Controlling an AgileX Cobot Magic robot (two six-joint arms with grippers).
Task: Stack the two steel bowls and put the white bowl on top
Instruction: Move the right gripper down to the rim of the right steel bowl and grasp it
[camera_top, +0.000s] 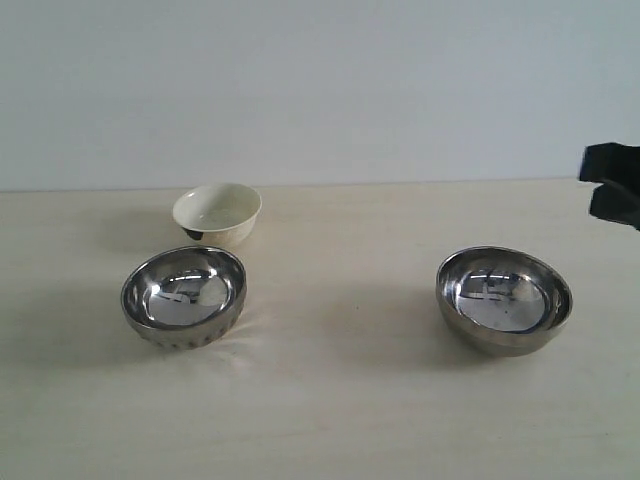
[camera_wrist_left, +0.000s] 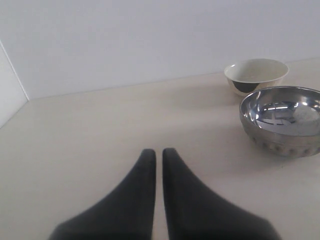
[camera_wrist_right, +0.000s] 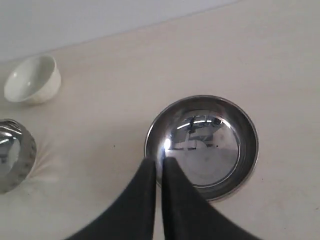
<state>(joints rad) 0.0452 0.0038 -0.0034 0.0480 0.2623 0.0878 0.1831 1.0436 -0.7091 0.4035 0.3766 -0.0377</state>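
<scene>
The ribbed steel bowl (camera_top: 184, 296) stands on the left of the table, and the white bowl (camera_top: 217, 213) sits just behind it, upright and empty. The smooth steel bowl (camera_top: 503, 298) stands apart on the right. My right gripper (camera_top: 600, 184) hangs at the right edge, above and to the right of that bowl. In the right wrist view it (camera_wrist_right: 160, 162) is shut and empty, its tips lined up over the near rim of the smooth bowl (camera_wrist_right: 210, 145). My left gripper (camera_wrist_left: 159, 152) is shut and empty over bare table, well away from the ribbed bowl (camera_wrist_left: 282, 120) and white bowl (camera_wrist_left: 256, 75).
The pale beige table (camera_top: 340, 400) ends at a plain light wall behind the bowls. A white side panel (camera_wrist_left: 10, 95) meets the table at its far left corner. The two steel bowls stand a wide gap apart.
</scene>
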